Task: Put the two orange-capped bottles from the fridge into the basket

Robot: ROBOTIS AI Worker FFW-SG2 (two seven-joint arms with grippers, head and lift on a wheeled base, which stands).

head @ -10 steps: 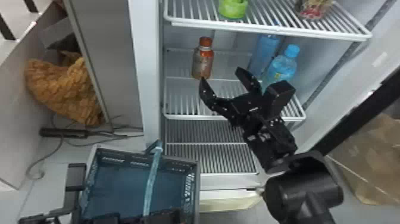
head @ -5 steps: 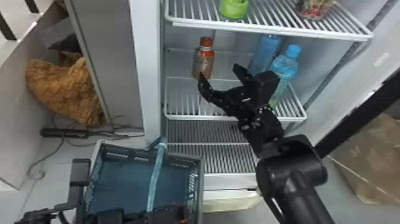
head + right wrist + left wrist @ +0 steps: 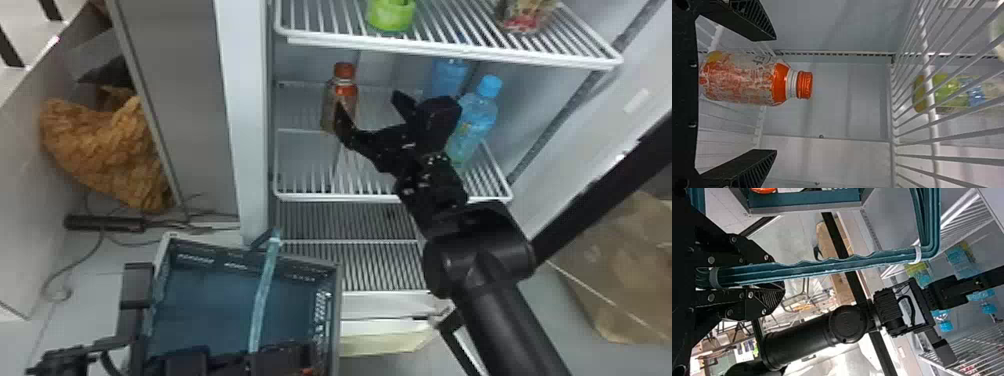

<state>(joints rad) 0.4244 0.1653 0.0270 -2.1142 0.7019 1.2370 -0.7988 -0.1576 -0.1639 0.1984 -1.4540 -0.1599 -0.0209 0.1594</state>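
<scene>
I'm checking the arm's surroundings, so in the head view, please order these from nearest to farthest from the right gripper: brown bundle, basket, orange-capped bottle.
1. Orange-capped bottle: on the shelf by the right gripper.
2. Basket: lower left.
3. Brown bundle: far left.

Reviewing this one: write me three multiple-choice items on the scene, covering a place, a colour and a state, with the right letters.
1. The orange-capped bottle by the right tool stands on:
A) the floor
B) a fridge shelf
C) a chair

2. The basket handle is:
A) red
B) yellow
C) blue-green

3. The right tool is:
A) open
B) shut on the bottle
C) shut on nothing

1 B: shelf bars lie around its base.
2 C: its colour is plain in the left wrist view.
3 A: its fingers stand apart, with gaps beside the bottle.
</scene>
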